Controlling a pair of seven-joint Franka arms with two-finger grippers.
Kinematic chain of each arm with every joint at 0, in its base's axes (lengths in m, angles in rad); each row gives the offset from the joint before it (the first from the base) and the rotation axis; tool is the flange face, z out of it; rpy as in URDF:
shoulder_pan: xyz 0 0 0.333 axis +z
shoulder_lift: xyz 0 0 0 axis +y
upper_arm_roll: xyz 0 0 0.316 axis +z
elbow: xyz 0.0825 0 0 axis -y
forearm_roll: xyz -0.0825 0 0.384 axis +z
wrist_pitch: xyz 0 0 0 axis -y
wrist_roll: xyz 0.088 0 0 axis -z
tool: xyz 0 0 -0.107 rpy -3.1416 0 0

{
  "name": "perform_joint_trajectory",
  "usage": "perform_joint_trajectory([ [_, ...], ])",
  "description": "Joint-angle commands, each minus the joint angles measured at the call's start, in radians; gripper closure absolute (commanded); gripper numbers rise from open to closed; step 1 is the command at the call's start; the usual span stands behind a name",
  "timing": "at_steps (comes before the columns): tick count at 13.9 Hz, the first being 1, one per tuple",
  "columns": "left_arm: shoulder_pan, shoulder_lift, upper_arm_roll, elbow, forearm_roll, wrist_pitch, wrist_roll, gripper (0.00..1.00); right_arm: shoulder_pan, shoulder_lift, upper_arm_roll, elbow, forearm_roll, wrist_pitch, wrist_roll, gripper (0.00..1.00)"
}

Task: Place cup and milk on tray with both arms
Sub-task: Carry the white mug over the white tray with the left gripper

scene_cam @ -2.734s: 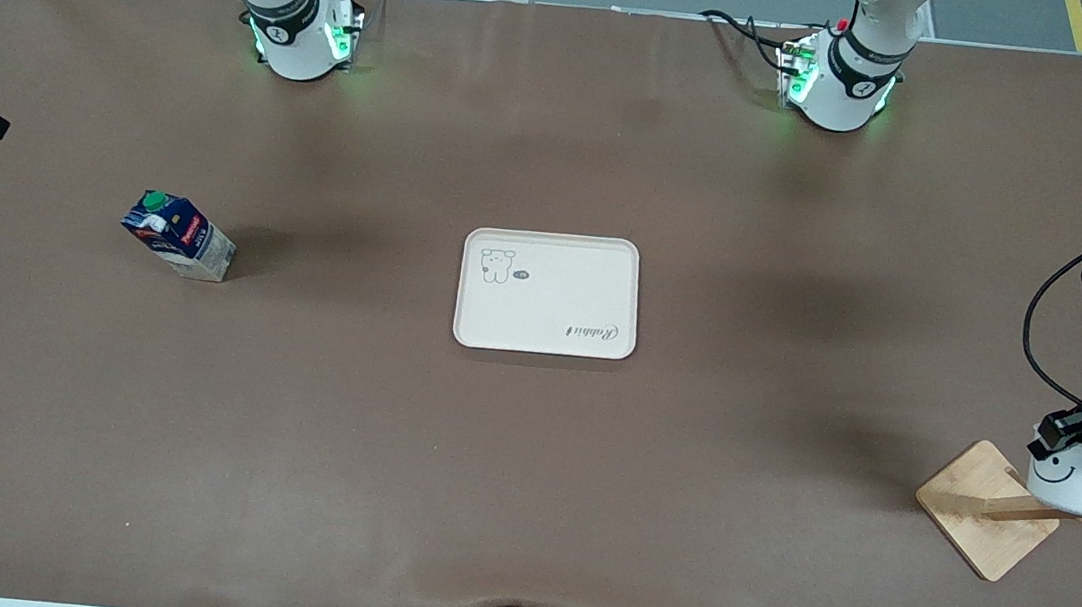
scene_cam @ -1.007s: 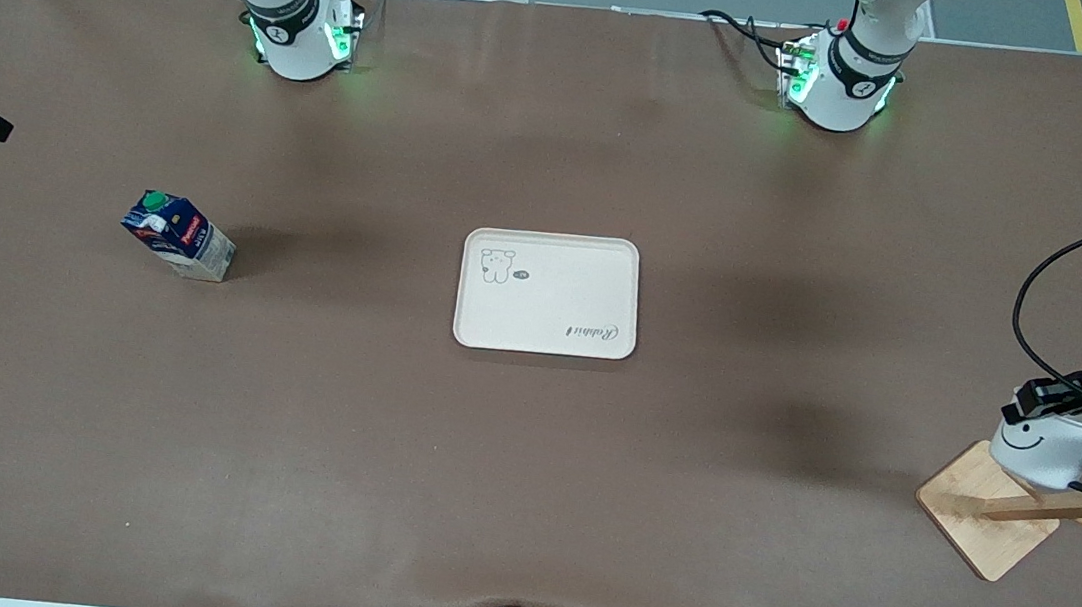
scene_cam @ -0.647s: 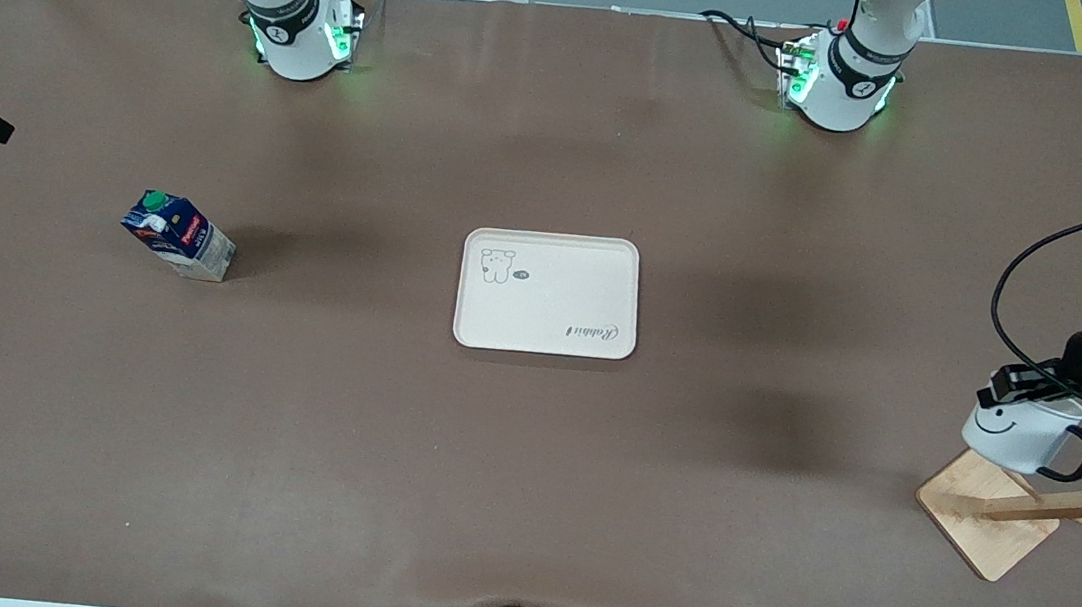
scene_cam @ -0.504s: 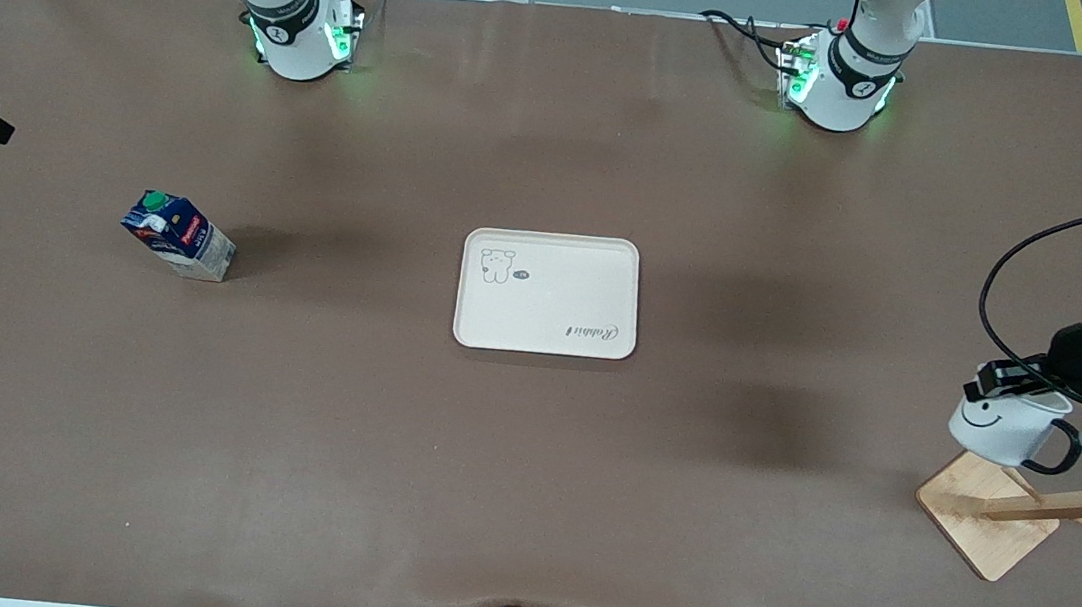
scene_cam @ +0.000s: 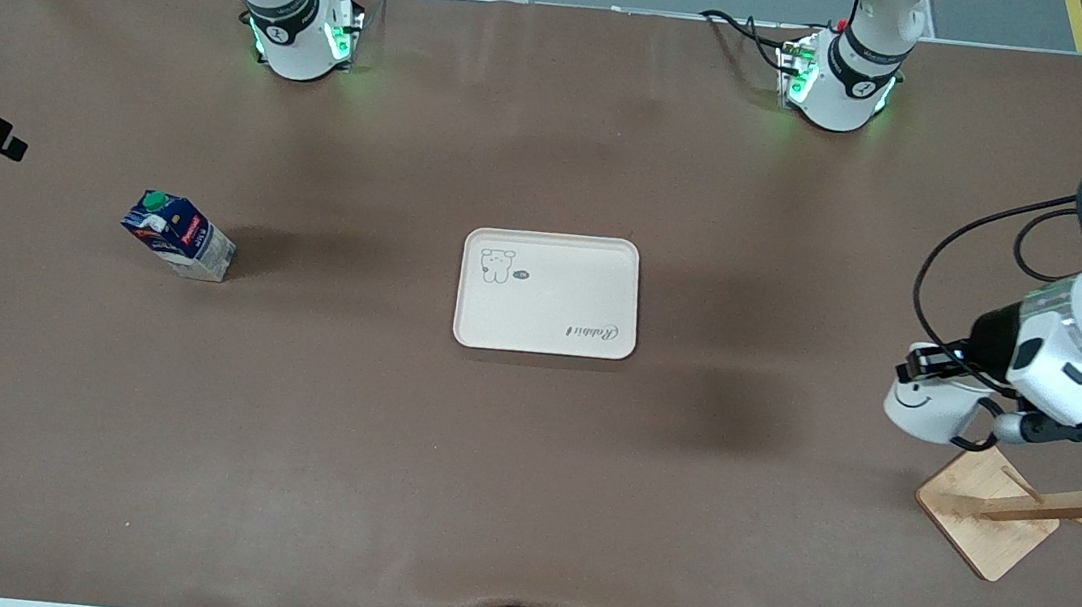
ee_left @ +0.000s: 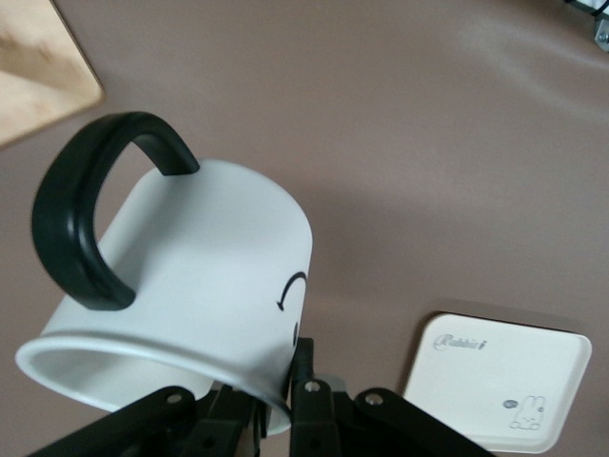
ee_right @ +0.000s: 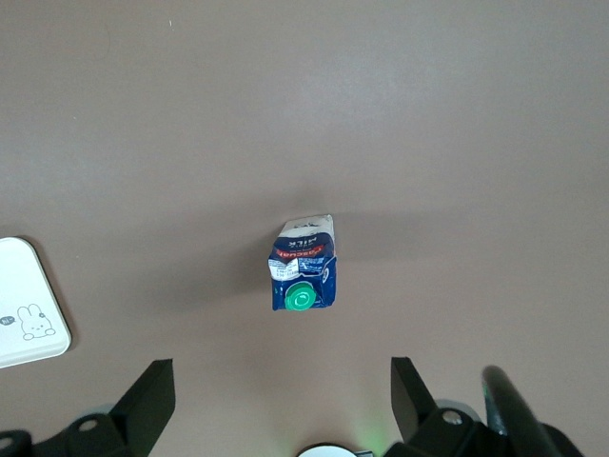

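The white cup (scene_cam: 922, 412) with the smiley face and black handle hangs tilted in the air, over the table between the wooden rack and the tray. My left gripper (scene_cam: 928, 367) is shut on its rim (ee_left: 143, 362), one finger inside and one outside. The cream tray (scene_cam: 546, 316) lies flat at the middle of the table, and its corner (ee_left: 495, 376) shows in the left wrist view. The dark-blue milk (scene_cam: 178, 235) stands toward the right arm's end. My right gripper (ee_right: 281, 369) is open high over the milk (ee_right: 303, 271), with nothing between its fingers.
The wooden rack (scene_cam: 987, 511), with a square base and slanted pegs, stands near the left arm's end, nearer the front camera than the cup. Its base corner (ee_left: 38, 76) shows in the left wrist view. Both arm bases glow green along the table's edge.
My left gripper has lifted the cup off the rack's peg and carried it toward the tray. The right arm has barely shifted; milk and tray are unmoved.
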Motion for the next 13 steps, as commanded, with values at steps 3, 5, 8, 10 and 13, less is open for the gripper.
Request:
perform_joint_trajectory([
  [3,-0.145,0.033,-0.004,0.008,0.004,-0.011,-0.295,1.0,-0.015,0.005,0.008,0.022,0.012,-0.005,-0.004,0.0],
  [5,-0.176,0.06,-0.004,0.01,-0.015,-0.007,-0.366,1.0,-0.016,0.008,0.008,0.022,0.012,-0.005,-0.004,0.0],
  [8,-0.194,0.119,-0.004,0.037,-0.136,-0.007,-0.412,1.0,-0.015,0.012,0.008,0.02,0.007,-0.005,-0.004,0.0],
  [10,-0.202,0.146,-0.004,0.038,-0.206,-0.007,-0.415,1.0,-0.013,0.012,0.008,0.02,0.005,-0.005,-0.004,0.0],
  [13,-0.257,0.171,-0.002,0.038,-0.248,0.018,-0.485,1.0,-0.021,0.04,0.008,0.02,0.013,0.033,0.002,0.0],
])
